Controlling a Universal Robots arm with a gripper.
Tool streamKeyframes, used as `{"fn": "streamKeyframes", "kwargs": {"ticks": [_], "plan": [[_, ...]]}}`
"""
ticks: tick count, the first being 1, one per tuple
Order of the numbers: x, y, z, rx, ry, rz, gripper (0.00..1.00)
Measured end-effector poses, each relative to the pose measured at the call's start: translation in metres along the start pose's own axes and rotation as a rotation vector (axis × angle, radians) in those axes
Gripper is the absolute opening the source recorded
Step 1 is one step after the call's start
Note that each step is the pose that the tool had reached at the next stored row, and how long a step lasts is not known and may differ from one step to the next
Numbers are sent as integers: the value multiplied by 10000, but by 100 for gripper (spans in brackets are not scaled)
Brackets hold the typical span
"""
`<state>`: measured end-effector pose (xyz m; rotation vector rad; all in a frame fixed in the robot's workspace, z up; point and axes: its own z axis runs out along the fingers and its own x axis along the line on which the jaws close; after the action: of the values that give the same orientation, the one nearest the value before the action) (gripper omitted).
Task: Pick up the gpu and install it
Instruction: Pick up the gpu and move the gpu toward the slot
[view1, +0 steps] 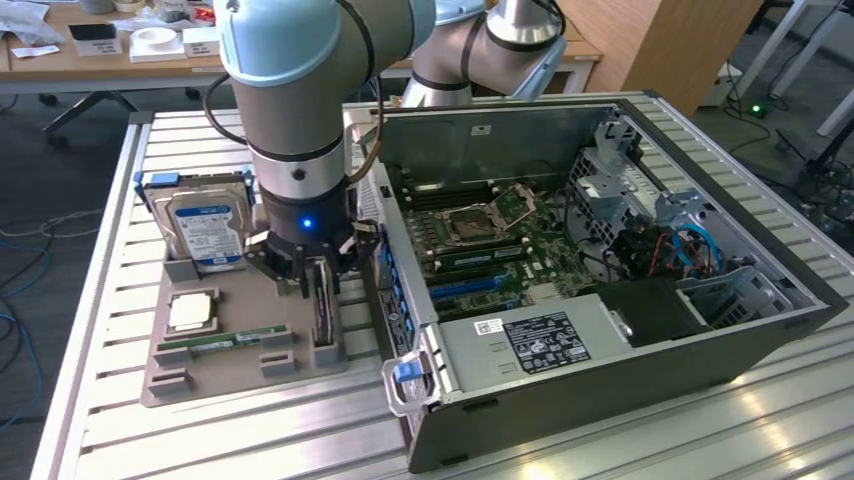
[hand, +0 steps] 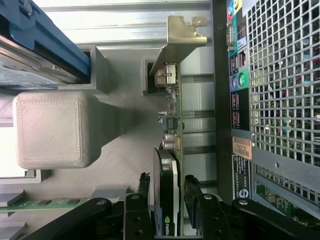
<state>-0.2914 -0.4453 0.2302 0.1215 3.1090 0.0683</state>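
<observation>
Nearest, along the lower edge of the exterior view, lies the ribbed aluminium slatted table (view1: 200, 440). On it, toward the lower right, sits the open black-and-grey metal computer case (view1: 601, 385). It lies on its side, with a grey labelled power-supply box (view1: 534, 345) at its near end and the green motherboard (view1: 494, 240) beyond. In the lower left rests a flat grey plastic holder tray (view1: 240, 378) carrying a narrow green memory stick (view1: 220, 342) and, just behind it, a square silvery processor chip (view1: 191, 312). The gpu (view1: 324, 322), a thin dark rectangular card, stands on its long edge in a slot on the tray's side nearest the case, close beside the case wall. Directly over it hangs the black two-fingered gripper (view1: 315, 285). In the wrist view the gripper (hand: 167, 182) straddles the gpu (hand: 167, 200). Its black fingers (hand: 192, 195) are set narrowly apart on either side of the card's cooler, with a slim pale gap at one of them. The card's silvery metal end bracket (hand: 182, 37) is at the far end, by the case's perforated rear panel. Behind the gripper in the exterior view, a silver hard drive with a blue-white label (view1: 207, 232) stands upright in the tray. The grey-and-blue robot arm (view1: 300, 100) rises to the top of the frame, with a wooden desk (view1: 80, 62) in the upper left.
</observation>
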Motion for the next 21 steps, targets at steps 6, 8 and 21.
{"fn": "streamKeyframes", "kwargs": {"ticks": [6, 8, 21], "plan": [[19, -1, 19, 2, 0, 3, 42], [17, 0, 20, 0, -2, 3, 42], [13, 0, 20, -6, -12, 3, 42]]}}
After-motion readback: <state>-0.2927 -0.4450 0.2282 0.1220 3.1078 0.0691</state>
